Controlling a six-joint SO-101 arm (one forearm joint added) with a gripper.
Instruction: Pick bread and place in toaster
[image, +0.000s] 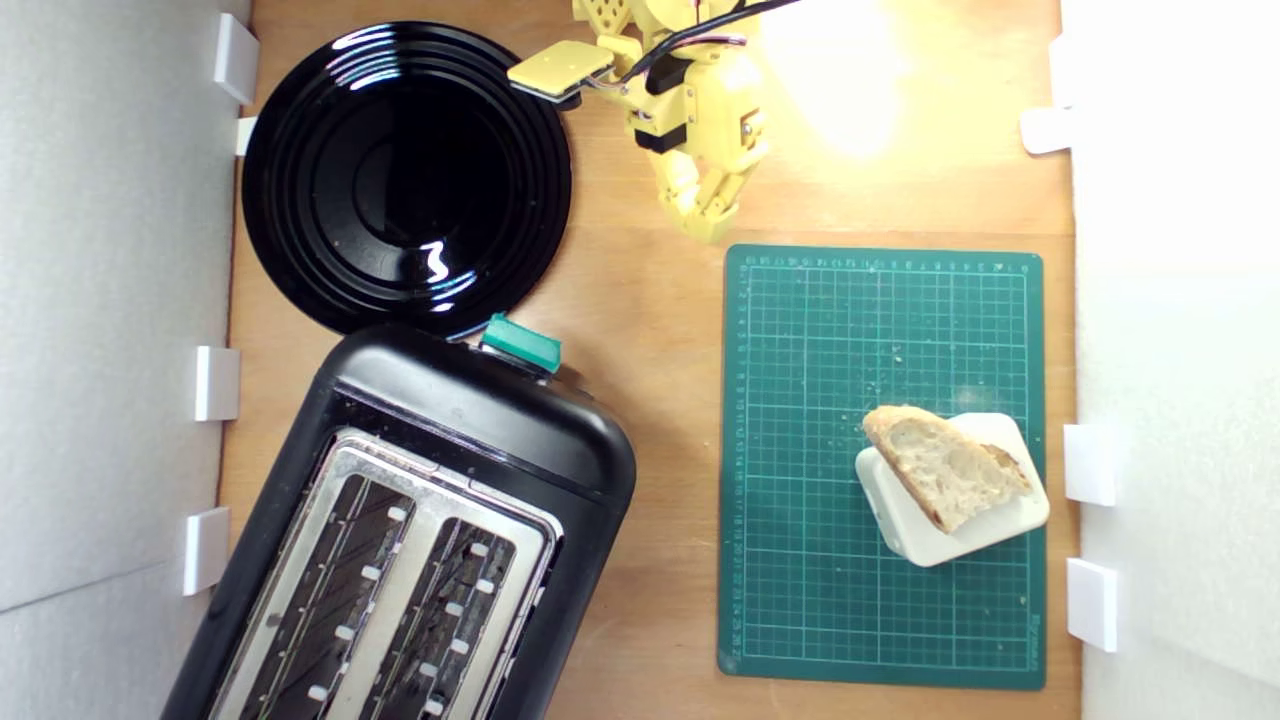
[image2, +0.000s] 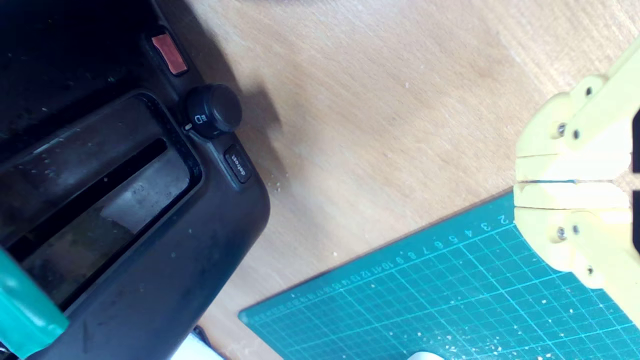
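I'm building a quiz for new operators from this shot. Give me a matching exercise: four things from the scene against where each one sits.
Things:
1. half slice of rustic bread
2. glossy round black plate
3. black two-slot toaster
4. yellow gripper

Places:
A. exterior view's lower left
B. on the white block
C. above the green cutting mat's top edge in the exterior view
D. exterior view's upper left

Pairs: 1-B, 2-D, 3-A, 4-C

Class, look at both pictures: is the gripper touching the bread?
Apart. The exterior view shows the gripper above bare table, beyond the green mat's edge, while the bread lies far across it.
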